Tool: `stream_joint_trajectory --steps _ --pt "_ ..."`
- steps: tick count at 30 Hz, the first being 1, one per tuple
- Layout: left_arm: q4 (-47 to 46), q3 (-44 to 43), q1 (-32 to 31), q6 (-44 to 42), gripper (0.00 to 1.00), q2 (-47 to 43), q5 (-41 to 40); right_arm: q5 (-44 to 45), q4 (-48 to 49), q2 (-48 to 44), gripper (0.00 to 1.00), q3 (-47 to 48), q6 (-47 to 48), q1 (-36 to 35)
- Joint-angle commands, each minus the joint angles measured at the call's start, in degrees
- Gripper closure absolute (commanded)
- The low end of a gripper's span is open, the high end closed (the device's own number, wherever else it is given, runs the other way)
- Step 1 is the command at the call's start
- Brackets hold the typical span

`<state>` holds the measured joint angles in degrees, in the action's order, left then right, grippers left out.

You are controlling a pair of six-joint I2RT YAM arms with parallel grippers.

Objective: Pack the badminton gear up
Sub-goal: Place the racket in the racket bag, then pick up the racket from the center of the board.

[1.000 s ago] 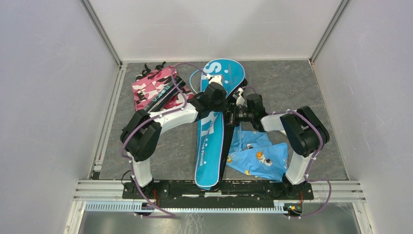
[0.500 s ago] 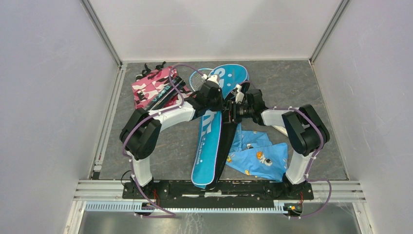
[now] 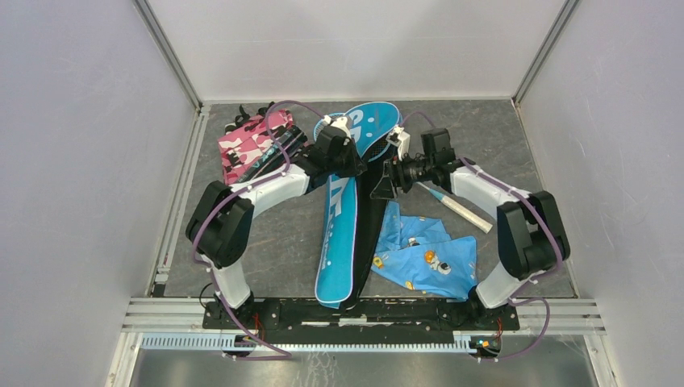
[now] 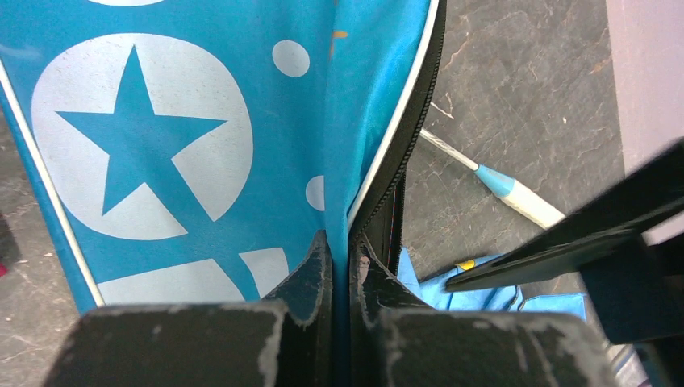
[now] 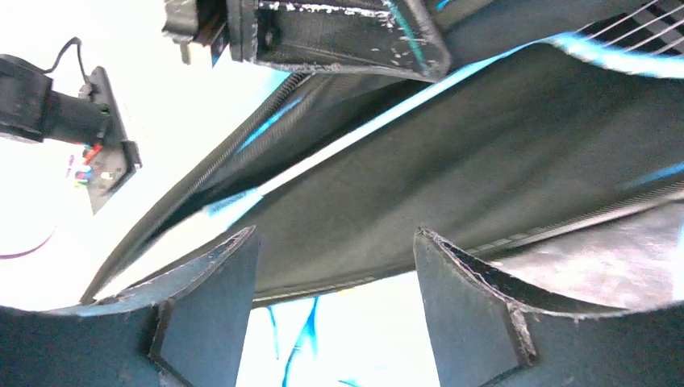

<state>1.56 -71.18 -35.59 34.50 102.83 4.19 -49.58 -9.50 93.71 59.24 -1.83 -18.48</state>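
The blue "SPORT" cover (image 3: 337,242) lies lengthwise in the middle of the table, its zip edge gaping to show the black lining (image 5: 452,161). My left gripper (image 3: 340,155) is shut on the cover's blue top flap (image 4: 161,145), the fabric pinched between its fingertips (image 4: 339,250). Just right of the opening, my right gripper (image 3: 389,173) stands open with nothing between its fingers (image 5: 335,258). A racquet's white handle (image 3: 464,211) with a light-blue collar lies to the right (image 4: 516,197). Racquet strings (image 5: 645,24) show inside the cover's wide end. No shuttlecock is in view.
A pink camouflage bag (image 3: 246,145) lies at the back left with a black tube-like thing (image 3: 273,155) on it, partly under my left arm. A blue cartoon-print cloth (image 3: 427,258) lies crumpled right of the cover. Walls close in on three sides.
My right gripper has opened, let go of the cover's edge and drawn back to the right. The left gripper has pulled the flap left and farther away. The racquet handle now shows.
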Motion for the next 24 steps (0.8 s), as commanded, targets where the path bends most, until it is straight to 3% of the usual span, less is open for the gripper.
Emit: stream_joint_trajectory --steps 1,7,13,24 --pt "-3.7 -0.2 2.6 -3.5 0.98 -5.6 5.8 3.9 -9.1 -6.7 0.25 5.1 14.4 3.1" --pt "-3.4 -0.5 5.5 -7.7 0.98 -9.6 11.4 15.3 -11.1 -9.5 0.25 9.1 19.8 6.6" --pt "-2.6 -0.1 9.2 -11.6 0.98 -14.6 17.9 21.3 -10.8 -5.0 0.24 13.4 22.5 7.7" --pt "1.9 2.4 15.3 -13.5 0.98 -25.0 17.4 17.8 -9.7 12.0 0.25 23.1 22.0 8.0"
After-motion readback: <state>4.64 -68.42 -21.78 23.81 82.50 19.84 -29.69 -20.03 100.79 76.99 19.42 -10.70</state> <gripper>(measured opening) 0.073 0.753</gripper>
